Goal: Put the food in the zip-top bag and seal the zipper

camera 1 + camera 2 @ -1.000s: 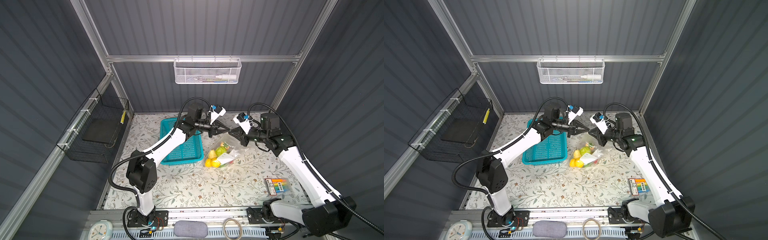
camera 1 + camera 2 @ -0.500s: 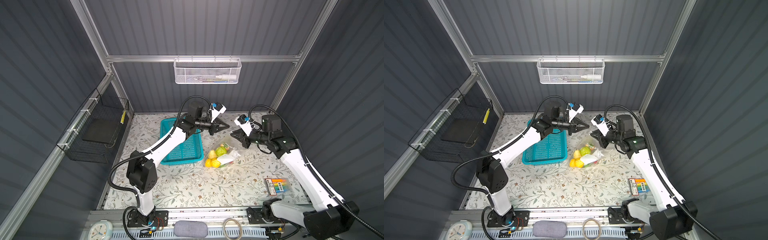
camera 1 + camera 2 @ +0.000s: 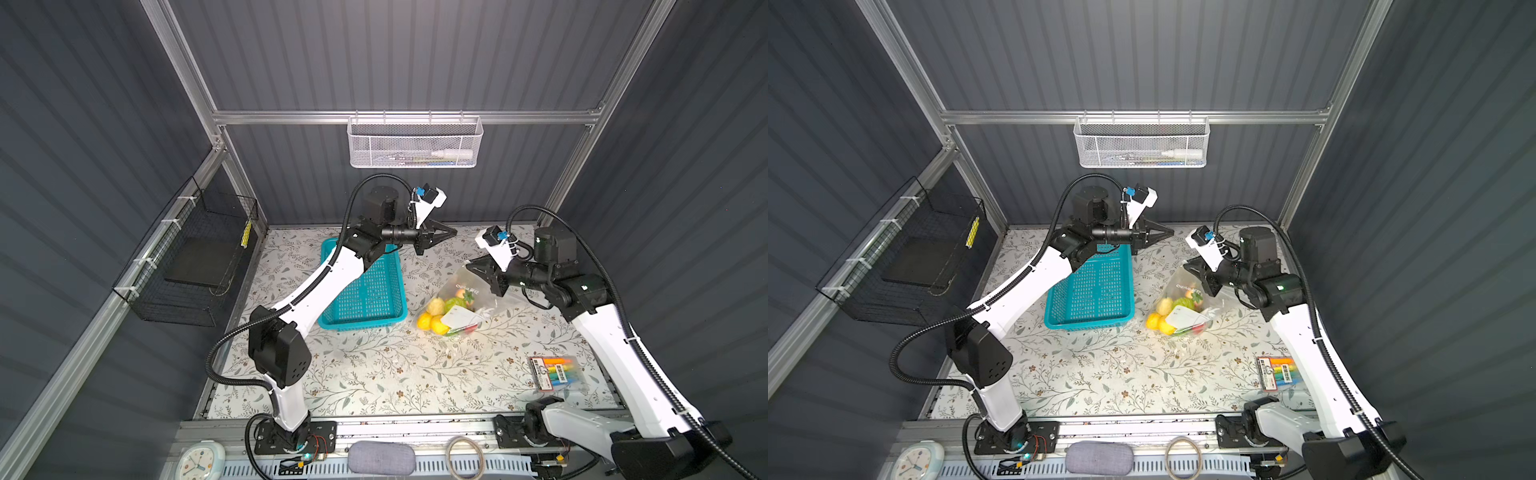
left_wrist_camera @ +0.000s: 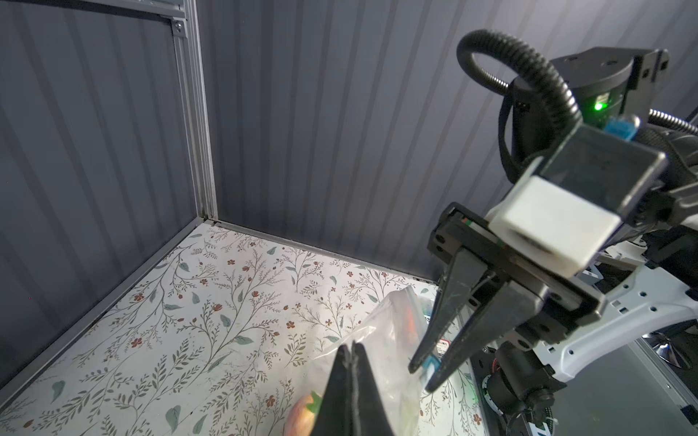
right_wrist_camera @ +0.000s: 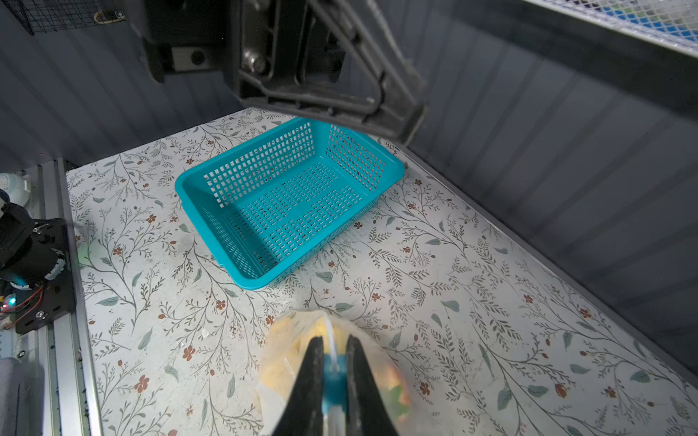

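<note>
Floral tabletop [image 3: 374,374], zip-top bag [image 3: 467,286] lies just right of teal basket [image 3: 361,291], food [image 3: 434,320] bunched in its near end. Right gripper [image 5: 334,341] clamped on blue slider tab [image 5: 334,381] at bag's far mouth edge; zipper [image 5: 329,336] strip runs straight ahead of its fingers, toward the basket side. Left gripper [image 3: 453,230] fingers together, empty, hangs high behind the bag, clear of it. Likely slider pull goes along that strip; can't tell how much is sealed

Open bench [image 3: 374,374] lies in front of the teal basket [image 3: 361,322] and the zip-top bag [image 3: 461,318]; the marker pack [image 3: 555,372] crowds the right front corner.
</note>
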Controlling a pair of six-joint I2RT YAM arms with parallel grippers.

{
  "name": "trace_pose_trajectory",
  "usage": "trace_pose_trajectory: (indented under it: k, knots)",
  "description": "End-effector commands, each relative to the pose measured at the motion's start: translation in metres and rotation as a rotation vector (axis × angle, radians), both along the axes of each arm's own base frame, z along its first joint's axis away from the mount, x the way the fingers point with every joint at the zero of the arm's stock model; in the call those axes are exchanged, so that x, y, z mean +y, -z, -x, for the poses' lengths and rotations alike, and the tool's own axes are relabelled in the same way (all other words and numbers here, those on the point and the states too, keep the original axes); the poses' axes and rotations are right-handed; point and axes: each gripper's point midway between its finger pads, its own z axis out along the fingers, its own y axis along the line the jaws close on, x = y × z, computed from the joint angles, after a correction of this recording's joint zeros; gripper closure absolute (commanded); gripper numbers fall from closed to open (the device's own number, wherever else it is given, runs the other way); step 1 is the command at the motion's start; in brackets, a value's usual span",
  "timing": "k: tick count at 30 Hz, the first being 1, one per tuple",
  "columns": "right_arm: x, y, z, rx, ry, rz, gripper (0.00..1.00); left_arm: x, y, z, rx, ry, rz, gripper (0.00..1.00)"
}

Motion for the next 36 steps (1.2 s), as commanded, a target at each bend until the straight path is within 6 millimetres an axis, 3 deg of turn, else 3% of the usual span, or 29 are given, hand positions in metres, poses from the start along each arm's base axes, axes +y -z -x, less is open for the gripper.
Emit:
trace_pose_trajectory:
  k: [1,3,5,11,22,26,30,34,36]
  knots:
    - [0.01,-0.036,-0.011,-0.044,0.005,-0.084,0.95,0.003,0.005,0.012,0.018,0.028,0.003,0.89]
    - [0.017,-0.042,-0.018,-0.046,0.013,-0.082,0.95,0.005,0.011,0.015,0.022,0.034,-0.003,0.69]
    - [0.023,-0.037,-0.024,-0.028,0.017,-0.062,0.95,0.006,0.015,0.019,0.018,0.05,-0.001,0.56]
    - [0.029,-0.016,-0.032,0.031,0.022,-0.031,0.95,0.006,0.03,0.027,0.024,0.112,-0.014,0.46]
    - [0.023,-0.011,-0.03,0.019,0.038,0.006,0.94,0.003,0.03,0.021,0.035,0.146,0.015,0.45]
    - [0.024,-0.013,-0.027,0.014,0.025,0.0,0.93,-0.003,0.039,0.014,0.075,0.153,0.016,0.52]
    - [0.023,-0.007,-0.028,0.027,0.027,0.01,0.93,-0.006,0.038,0.012,0.075,0.151,0.019,0.67]
    - [0.024,-0.006,-0.03,0.041,0.027,0.005,0.93,-0.006,0.038,0.011,0.072,0.15,0.018,0.7]
    - [0.026,-0.008,-0.029,0.048,0.018,-0.005,0.93,-0.006,0.04,0.011,0.078,0.155,0.016,0.78]
